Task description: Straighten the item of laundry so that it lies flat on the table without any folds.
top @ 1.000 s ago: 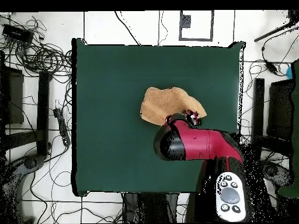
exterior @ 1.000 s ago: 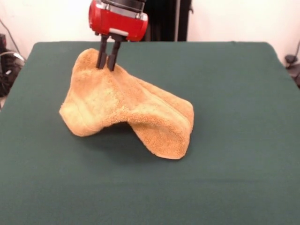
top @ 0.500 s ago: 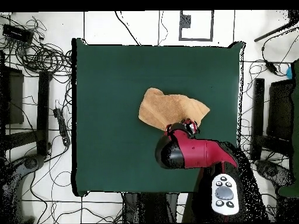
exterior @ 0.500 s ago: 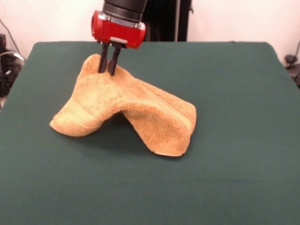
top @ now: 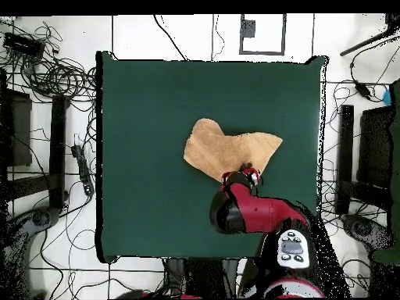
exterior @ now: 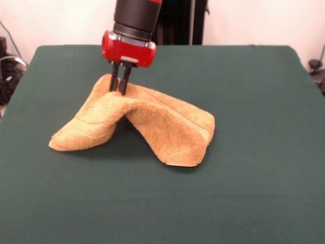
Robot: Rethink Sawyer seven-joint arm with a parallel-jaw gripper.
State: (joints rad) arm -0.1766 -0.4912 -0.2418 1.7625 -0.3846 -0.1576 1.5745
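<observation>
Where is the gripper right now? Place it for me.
In the front view the gripper hangs left of centre toward the table's far side, shut on the raised fold of the mustard towel.

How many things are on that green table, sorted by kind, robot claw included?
Towels: 1, the mustard towel, part lifted in a ridge.
End effectors: 1, the end effector, pinching the towel's raised fold.
Tables: 1, the green table.
Total: 3.
</observation>
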